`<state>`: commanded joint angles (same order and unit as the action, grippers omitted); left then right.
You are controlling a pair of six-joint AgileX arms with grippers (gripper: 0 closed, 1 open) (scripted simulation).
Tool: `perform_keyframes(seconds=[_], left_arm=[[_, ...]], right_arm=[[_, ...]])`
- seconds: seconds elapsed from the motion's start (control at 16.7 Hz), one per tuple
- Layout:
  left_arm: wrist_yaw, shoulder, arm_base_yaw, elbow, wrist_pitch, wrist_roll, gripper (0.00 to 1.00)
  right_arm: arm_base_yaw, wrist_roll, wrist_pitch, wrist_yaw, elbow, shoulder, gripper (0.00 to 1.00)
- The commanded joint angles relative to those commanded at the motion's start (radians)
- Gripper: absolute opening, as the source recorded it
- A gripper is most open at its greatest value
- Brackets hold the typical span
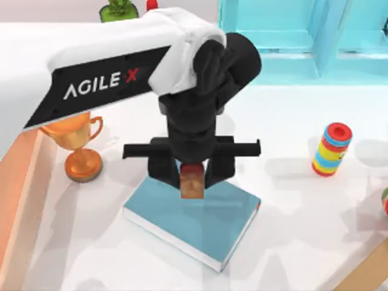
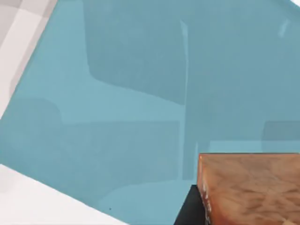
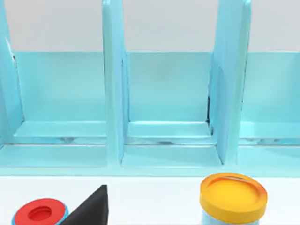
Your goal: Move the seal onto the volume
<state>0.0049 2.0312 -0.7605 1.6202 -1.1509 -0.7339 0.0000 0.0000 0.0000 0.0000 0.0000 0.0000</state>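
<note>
The seal (image 1: 193, 180), a small reddish-brown block with a tan lower part, hangs between the black fingers of my left gripper (image 1: 193, 176), which is shut on it. It is over the back part of the volume (image 1: 200, 221), a flat teal-blue book with white page edges lying in the middle of the table. In the left wrist view the seal's tan base (image 2: 253, 187) sits close above the teal cover (image 2: 140, 93). I cannot tell whether the seal touches the book. In the right wrist view a black fingertip (image 3: 91, 208) shows.
An orange trophy cup (image 1: 79, 148) stands left of the book. A rainbow-striped cylinder (image 1: 331, 149) stands at the right. A turquoise shelf unit (image 1: 303, 36) runs along the back right. The right wrist view faces its compartments (image 3: 168, 93), with a yellow-lidded jar (image 3: 233, 194) nearby.
</note>
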Motion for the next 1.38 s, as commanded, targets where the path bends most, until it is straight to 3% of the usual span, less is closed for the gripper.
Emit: perform_keyframes(seconds=[0.48,1.26,1.38], left_arm=[[-0.002,0.0,-0.004,0.013,-0.017,-0.003,0.0],[-0.002,0.0,-0.004,0.013,-0.017,-0.003,0.98],[-0.002,0.0,-0.004,0.013,-0.017,-0.003,1.0]], right_arm=[[0.0,0.0,0.0,0.0,0.0,0.0,1.0],[0.0,0.0,0.0,0.0,0.0,0.0,1.0],[0.0,0.0,0.0,0.0,0.0,0.0,1.0]])
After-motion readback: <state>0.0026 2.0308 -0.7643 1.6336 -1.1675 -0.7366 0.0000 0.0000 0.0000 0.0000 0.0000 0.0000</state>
